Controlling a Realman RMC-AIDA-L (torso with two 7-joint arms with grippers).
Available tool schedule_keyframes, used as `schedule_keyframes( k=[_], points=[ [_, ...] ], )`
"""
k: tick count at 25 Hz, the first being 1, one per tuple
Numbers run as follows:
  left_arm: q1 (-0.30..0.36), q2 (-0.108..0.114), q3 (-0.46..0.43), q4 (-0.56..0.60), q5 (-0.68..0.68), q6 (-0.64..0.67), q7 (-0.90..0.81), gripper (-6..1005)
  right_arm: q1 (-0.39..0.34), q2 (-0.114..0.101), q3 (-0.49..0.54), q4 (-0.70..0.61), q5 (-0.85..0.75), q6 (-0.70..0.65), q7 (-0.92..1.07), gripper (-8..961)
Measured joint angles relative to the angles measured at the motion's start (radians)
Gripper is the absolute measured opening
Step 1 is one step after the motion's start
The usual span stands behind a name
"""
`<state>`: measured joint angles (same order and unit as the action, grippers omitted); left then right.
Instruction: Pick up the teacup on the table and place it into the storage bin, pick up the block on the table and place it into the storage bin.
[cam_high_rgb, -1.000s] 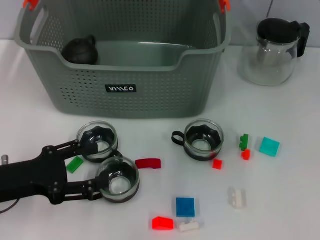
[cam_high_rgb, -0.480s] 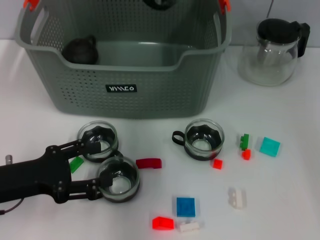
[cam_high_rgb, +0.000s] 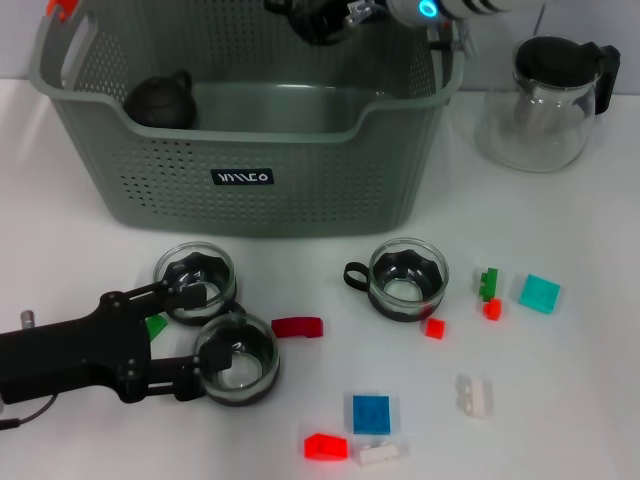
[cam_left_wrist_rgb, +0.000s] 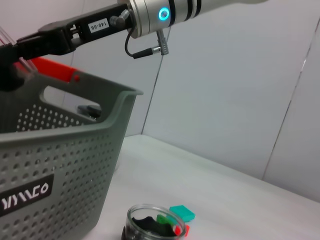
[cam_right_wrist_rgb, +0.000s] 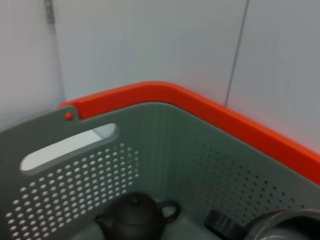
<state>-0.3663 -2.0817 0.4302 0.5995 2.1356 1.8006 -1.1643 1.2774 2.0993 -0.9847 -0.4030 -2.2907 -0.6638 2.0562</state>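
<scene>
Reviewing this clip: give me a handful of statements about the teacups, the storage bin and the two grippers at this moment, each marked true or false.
1. Three glass teacups stand on the table. True: one, a second and a third.
2. The left gripper is low over the table beside the two left-hand teacups. True.
3. The storage bin is empty. False: a dark teapot sits inside it.
4. The right gripper is down among the blocks. False: it is above the storage bin's far rim.
5. The blue block is already in the bin. False: it lies on the table.
</scene>
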Motion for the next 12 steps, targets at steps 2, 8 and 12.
schedule_keyframes(
  k=[2, 8, 12],
  points=[
    [-0.001, 0.0, 0.0, -0.003, 0.0, -0.003, 0.0, 873, -0.001, 0.001, 0.0, 0.024, 0.027, 0.021, -0.027, 58],
    [-0.002, 0.0, -0.001, -0.004, 0.0, 0.001, 0.0, 872, -0.005, 0.001, -0.024, 0.059, 0.055, 0.045, -0.05, 58],
    [-0.002, 0.0, -0.003, -0.004, 0.0, 0.002, 0.0, 872, -0.007, 0.001, -0.049, 0.067, 0.055, 0.039, -0.043, 58]
  ],
)
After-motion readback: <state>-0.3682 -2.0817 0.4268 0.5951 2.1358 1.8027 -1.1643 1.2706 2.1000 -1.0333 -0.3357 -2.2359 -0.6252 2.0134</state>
